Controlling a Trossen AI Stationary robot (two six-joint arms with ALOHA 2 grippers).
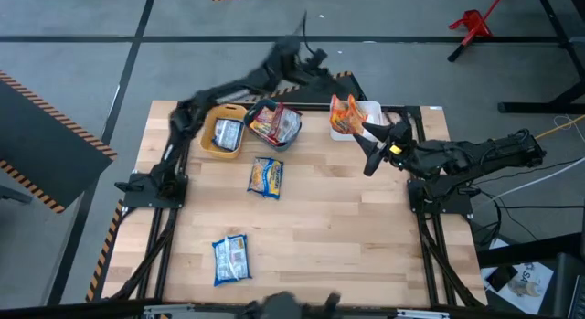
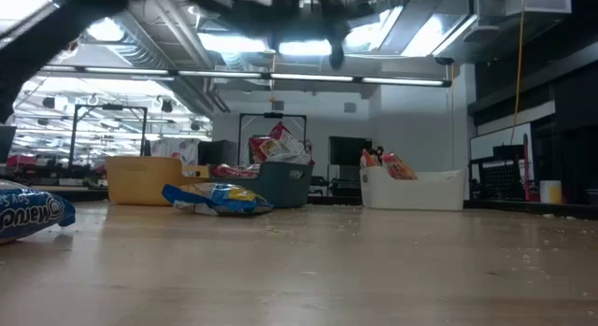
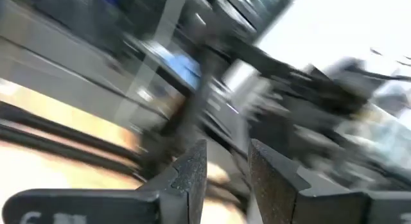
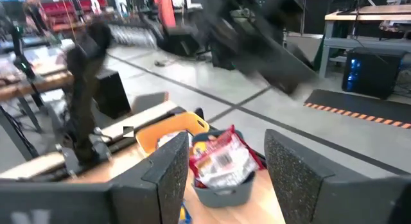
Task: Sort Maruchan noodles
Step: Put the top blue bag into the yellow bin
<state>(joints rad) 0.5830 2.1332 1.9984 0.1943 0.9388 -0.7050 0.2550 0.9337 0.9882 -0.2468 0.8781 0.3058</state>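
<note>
Two noodle packets lie flat on the table: a yellow-blue one (image 1: 266, 177) (image 2: 220, 197) mid-table and a blue-white one (image 1: 230, 258) (image 2: 28, 214) near the near edge. A blue-white packet (image 1: 226, 134) lies in the yellow bin (image 1: 212, 147). Dark red packets (image 1: 272, 123) (image 4: 221, 161) fill the grey-teal bin (image 4: 225, 193), and orange packets (image 1: 345, 111) (image 2: 388, 164) stand in the white bin (image 1: 370, 110). My left gripper (image 1: 309, 58) (image 3: 228, 169) is raised beyond the far edge, blurred, narrowly open and empty. My right gripper (image 1: 368, 148) (image 4: 221, 179) hovers open by the white bin.
The three bins stand in a row along the table's far edge (image 2: 145, 179) (image 2: 280, 181) (image 2: 411, 188). Bare wood lies across the middle and the near right of the table (image 1: 366, 237). Both arm bases stand at the table's left and right edges.
</note>
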